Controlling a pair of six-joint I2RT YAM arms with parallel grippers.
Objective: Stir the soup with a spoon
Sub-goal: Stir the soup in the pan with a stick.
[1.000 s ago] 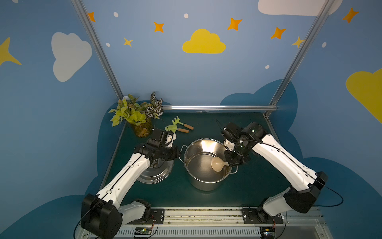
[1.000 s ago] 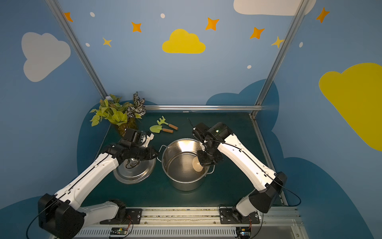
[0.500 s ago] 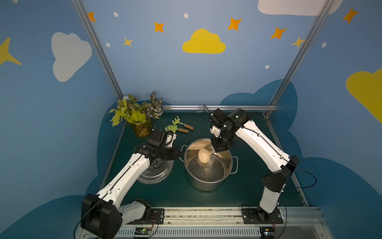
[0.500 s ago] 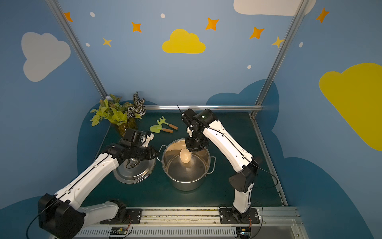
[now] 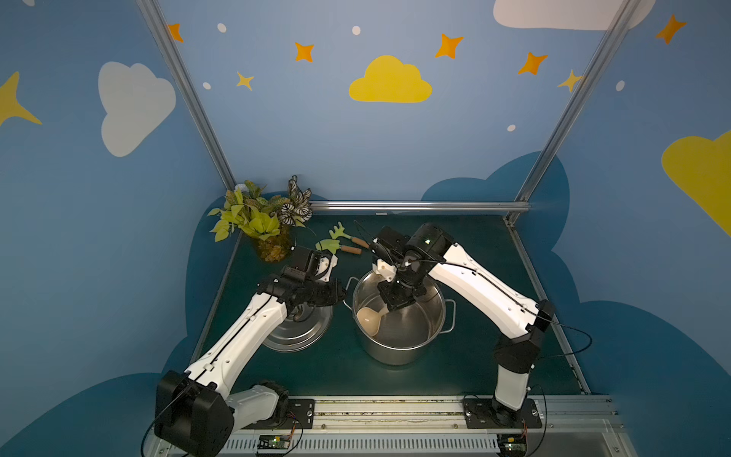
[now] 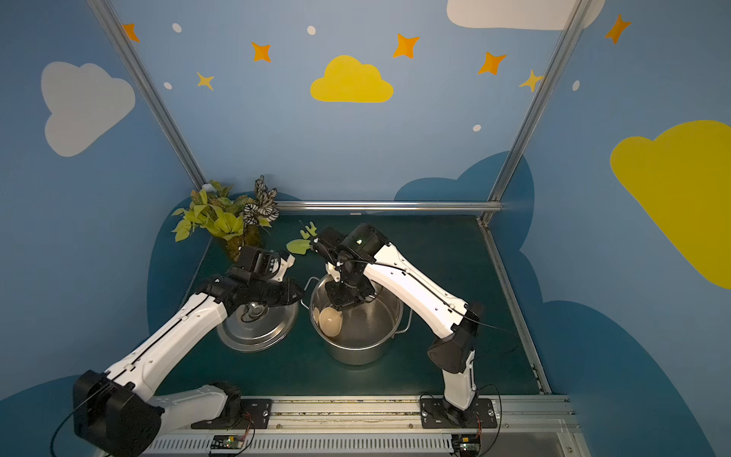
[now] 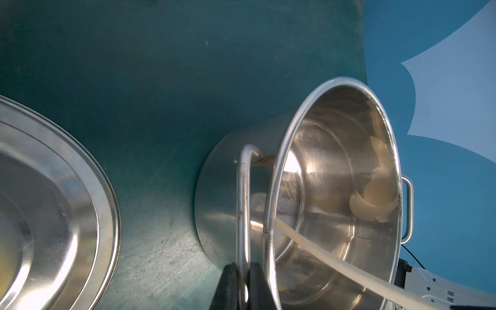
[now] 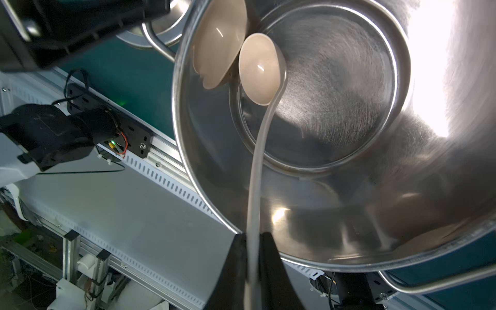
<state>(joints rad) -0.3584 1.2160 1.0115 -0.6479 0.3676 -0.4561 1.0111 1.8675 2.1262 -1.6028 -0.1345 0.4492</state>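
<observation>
Right pincer (image 8: 252,243): clamped on the spoon (image 8: 259,72), at the thin end of its handle; it hangs over the pot (image 8: 349,201), above the far half of the mouth, as both top views show (image 5: 397,302) (image 6: 348,302).
Spoon: inside the pot, cream-beige. The handle slants down from the right pincer. The round bowl sits low by the wall on the lid's side, hollow facing up (image 5: 369,318) (image 6: 330,321). The steel wall mirrors the bowl just beside it. Whether the bowl touches the floor of the pot, I cannot tell.
Left pincer (image 7: 243,271): closed on the pot handle (image 7: 243,214), one black finger on each side of the steel loop, on the pot's lid side.
Pot: upright steel pot near the middle of the desk (image 5: 474,257), its outer wall bright (image 5: 395,352) (image 6: 356,352). The inner floor shows brushed metal. A second loop handle (image 5: 451,316) sticks out on the side away from the lid.
Lid (image 5: 300,336): flat on the desk just beside the pot, under the left arm, apart from the pot wall in the left wrist view (image 7: 53,201). Its knob faces up (image 6: 253,312).
Trowel (image 5: 330,246): green, wooden grip, on the desk behind the pot.
Rake (image 5: 340,231): green, just beyond the trowel, further from the pot.
Plant (image 5: 261,221): yellow-green leaves in the back corner, beyond the lid, well apart from the pot.
</observation>
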